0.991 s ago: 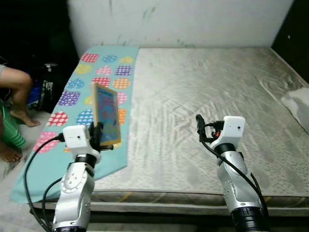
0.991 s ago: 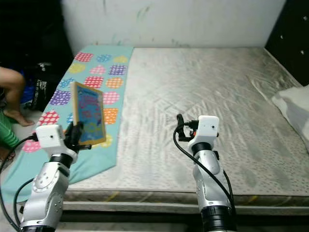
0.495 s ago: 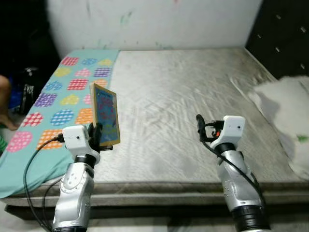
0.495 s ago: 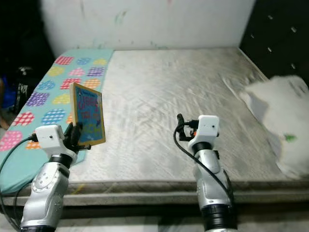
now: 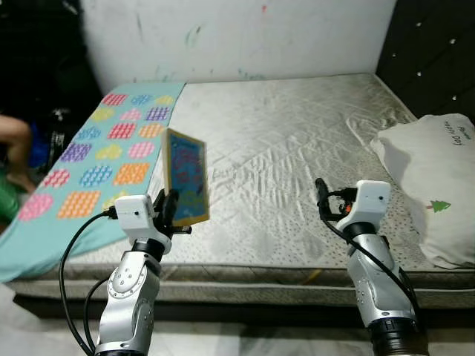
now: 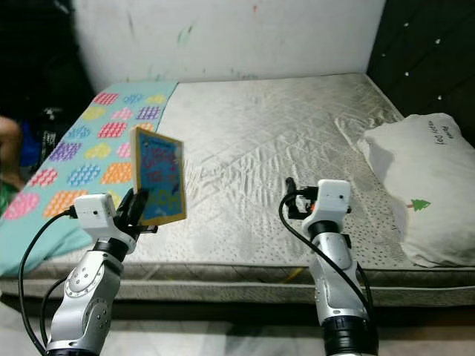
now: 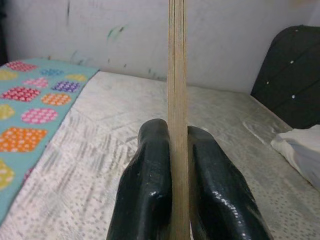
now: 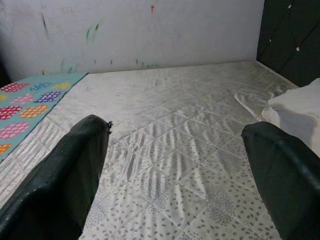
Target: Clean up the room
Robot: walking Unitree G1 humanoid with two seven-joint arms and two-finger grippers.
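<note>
- Book (image 5: pixel 185 176): thin, colourful cover, tan edge, held upright above the near left part of the bed (image 5: pixel 282 141), tilted a little.
- Left gripper (image 5: pixel 169 208): fingers (image 7: pixel 150 185) clamped on the book's lower edge, one each side of it, as the left wrist view shows.
- Right gripper (image 5: pixel 322 194): raised over the near right edge of the bed, fingers (image 8: pixel 75 170) wide apart, holding nothing.
- Bed: bare grey quilted mattress against a white wall (image 5: pixel 245 33) with paint marks.
- Blanket (image 5: pixel 96 159): teal with coloured patches, lies along the bed's left side, hangs over the near left corner.
- Pillow (image 5: pixel 434 185): white, small green tree print, on the bed's right side by the dark padded headboard (image 5: pixel 438 52).
- Person: bare leg (image 5: pixel 16 144) at far left, beside the bed.
</note>
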